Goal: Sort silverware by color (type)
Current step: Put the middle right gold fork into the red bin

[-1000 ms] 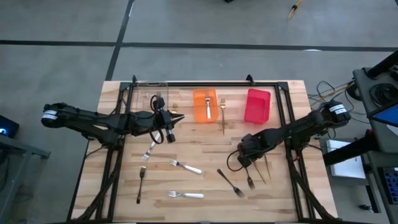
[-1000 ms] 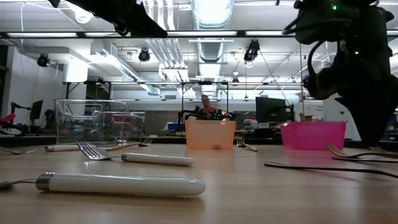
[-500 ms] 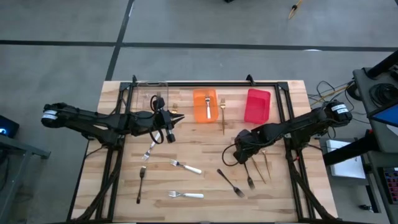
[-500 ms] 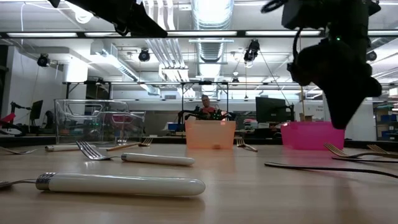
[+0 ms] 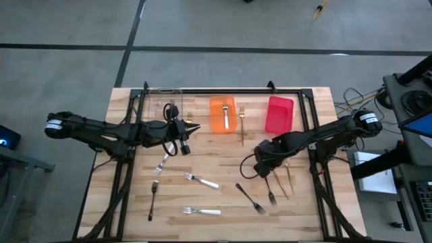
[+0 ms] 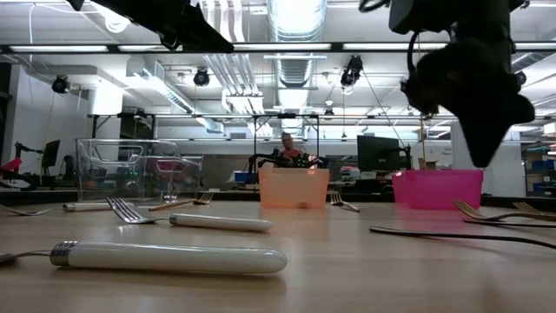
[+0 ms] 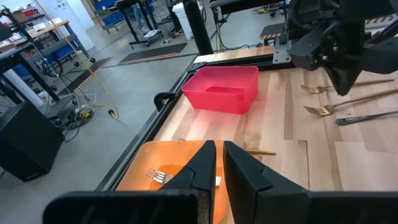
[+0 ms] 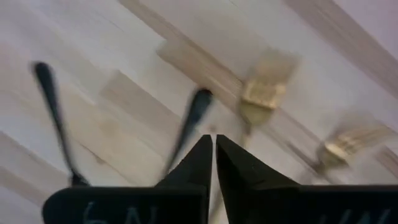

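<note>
High view: right gripper [image 5: 264,160] now risen and shifted off the dark forks [image 5: 260,198], fingers pinched together, empty. Right wrist view: forks below the tips, untouched. Pick missed; retry likely. Left gripper [image 5: 181,138] closed, parked near orange bin [image 5: 221,113].

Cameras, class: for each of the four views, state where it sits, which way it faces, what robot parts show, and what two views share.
High: overhead, facing down; both arms, table.
Low: tabletop level, facing the room; right hand above.
Left wrist: on left arm, facing red bin; own fingers.
Right wrist: facing tabletop forks; own fingers.
Shared: orange bin in high, low, left wrist.
</note>
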`<move>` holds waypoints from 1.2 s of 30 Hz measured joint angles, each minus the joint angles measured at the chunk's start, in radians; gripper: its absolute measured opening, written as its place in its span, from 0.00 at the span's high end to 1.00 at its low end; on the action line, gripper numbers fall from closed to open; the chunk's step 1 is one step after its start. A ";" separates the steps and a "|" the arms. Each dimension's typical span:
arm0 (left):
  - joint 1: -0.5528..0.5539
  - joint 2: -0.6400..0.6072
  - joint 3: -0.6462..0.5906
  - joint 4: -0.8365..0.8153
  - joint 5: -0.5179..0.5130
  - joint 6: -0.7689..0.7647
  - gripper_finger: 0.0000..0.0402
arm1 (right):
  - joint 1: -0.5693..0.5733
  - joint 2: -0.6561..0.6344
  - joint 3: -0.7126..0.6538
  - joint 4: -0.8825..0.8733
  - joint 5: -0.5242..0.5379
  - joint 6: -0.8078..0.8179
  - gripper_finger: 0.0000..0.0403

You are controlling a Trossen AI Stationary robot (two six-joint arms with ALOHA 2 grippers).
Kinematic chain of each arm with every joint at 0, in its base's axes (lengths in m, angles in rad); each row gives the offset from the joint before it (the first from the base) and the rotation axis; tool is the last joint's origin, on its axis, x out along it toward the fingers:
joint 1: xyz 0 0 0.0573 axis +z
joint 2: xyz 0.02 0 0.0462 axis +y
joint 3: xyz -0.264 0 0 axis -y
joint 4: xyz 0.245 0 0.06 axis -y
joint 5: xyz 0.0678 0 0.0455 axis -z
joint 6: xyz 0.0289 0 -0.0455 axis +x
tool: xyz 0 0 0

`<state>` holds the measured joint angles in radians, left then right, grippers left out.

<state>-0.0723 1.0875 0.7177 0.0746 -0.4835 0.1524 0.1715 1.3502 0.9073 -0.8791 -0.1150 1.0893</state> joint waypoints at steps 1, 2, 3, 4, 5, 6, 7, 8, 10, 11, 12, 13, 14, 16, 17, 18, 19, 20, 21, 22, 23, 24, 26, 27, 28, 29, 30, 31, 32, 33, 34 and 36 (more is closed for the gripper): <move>0.000 0.000 0.000 0.000 0.000 0.000 0.97 | 0.000 0.000 0.000 -0.021 -0.010 0.000 0.95; 0.000 0.000 0.000 0.000 0.000 0.000 0.97 | 0.000 0.000 -0.001 -0.039 -0.021 0.000 0.93; 0.000 0.000 0.000 0.000 0.000 0.000 0.97 | 0.000 0.000 -0.002 -0.054 -0.025 0.001 0.91; 0.000 0.000 0.000 0.000 0.000 0.000 0.97 | 0.000 0.000 -0.002 -0.062 -0.025 0.000 0.89; 0.000 0.000 0.000 0.000 0.000 0.000 0.97 | 0.000 0.000 -0.004 -0.059 -0.025 -0.001 0.87; 0.000 0.000 0.000 0.000 0.000 0.000 0.97 | 0.001 0.000 -0.008 -0.056 -0.027 -0.002 0.84; 0.000 0.000 0.000 0.000 0.000 0.000 0.97 | 0.002 0.000 -0.014 -0.054 -0.032 -0.006 0.81; 0.000 0.000 0.000 0.000 0.000 0.000 0.97 | 0.006 0.001 -0.021 -0.053 -0.037 -0.009 0.78; 0.000 0.000 0.000 0.000 0.000 0.000 0.97 | 0.017 0.007 -0.039 -0.051 -0.045 -0.012 0.72; 0.000 0.000 0.000 0.000 0.000 0.000 0.97 | 0.023 0.008 -0.051 -0.048 -0.045 -0.012 0.69; 0.000 0.000 0.000 0.000 0.000 0.000 0.97 | 0.028 0.008 -0.061 -0.049 -0.045 -0.010 0.66; 0.000 0.000 0.000 0.000 0.000 0.000 0.97 | 0.033 0.008 -0.071 -0.046 -0.044 -0.007 0.64; 0.000 0.000 0.000 0.000 0.000 0.000 0.97 | 0.038 0.008 -0.082 -0.031 -0.043 -0.002 0.61; 0.000 0.000 0.000 0.000 0.000 0.000 0.97 | 0.046 0.008 -0.100 0.003 -0.043 0.007 0.57; 0.000 0.000 0.000 0.000 0.000 0.000 0.97 | 0.050 0.008 -0.109 0.021 -0.043 0.010 0.55; 0.000 0.000 0.000 0.000 0.000 0.003 0.97 | 0.053 0.009 -0.117 0.045 -0.043 0.015 0.54; 0.000 0.000 0.000 0.000 0.000 0.003 0.97 | 0.056 0.014 -0.124 0.068 -0.043 0.018 0.53; 0.000 0.000 0.000 0.000 0.000 0.003 0.97 | 0.058 0.020 -0.130 0.086 -0.042 0.022 0.52; 0.000 0.000 0.000 0.000 0.000 0.003 0.97 | 0.058 0.029 -0.133 0.091 -0.042 0.022 0.52; 0.000 0.000 0.000 0.000 0.000 0.003 0.97 | 0.058 0.039 -0.134 0.092 -0.042 0.022 0.52; 0.000 0.000 0.000 0.000 0.000 0.003 0.97 | 0.058 0.050 -0.134 0.095 -0.042 0.022 0.52; 0.000 0.000 0.000 0.000 0.000 0.003 0.97 | 0.058 0.063 -0.134 0.101 -0.041 0.021 0.52; 0.000 0.000 0.000 0.000 0.000 0.003 0.97 | 0.059 0.088 -0.134 0.111 -0.040 0.013 0.51; 0.000 0.000 0.000 0.000 0.000 0.003 0.97 | 0.060 0.102 -0.134 0.116 -0.039 0.012 0.51; 0.000 0.000 0.000 0.000 0.000 0.003 0.97 | 0.060 0.115 -0.134 0.122 -0.039 0.008 0.51; 0.000 0.000 0.000 0.000 0.000 0.003 0.97 | 0.060 0.128 -0.134 0.126 -0.038 0.000 0.52; 0.000 0.000 0.000 0.000 0.000 0.003 0.97 | 0.060 0.138 -0.132 0.129 -0.037 -0.004 0.52; 0.000 0.000 0.000 0.000 0.000 0.003 0.97 | 0.060 0.143 -0.132 0.129 -0.036 -0.006 0.53; 0.000 0.000 0.000 0.000 0.000 0.003 0.97 | 0.060 0.152 -0.131 0.127 -0.033 -0.006 0.54; 0.000 0.000 0.000 0.000 0.000 0.003 0.97 | 0.060 0.158 -0.130 0.125 -0.030 -0.005 0.56; 0.000 0.000 0.000 0.000 0.000 0.003 0.97 | 0.060 0.159 -0.130 0.124 -0.026 -0.003 0.58; 0.000 0.000 0.000 0.000 0.000 0.003 0.97 | 0.060 0.161 -0.131 0.122 -0.020 0.002 0.63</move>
<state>-0.0723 1.0874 0.7174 0.0746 -0.4831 0.1558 0.2314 1.5108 0.7765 -0.7567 -0.1348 1.0913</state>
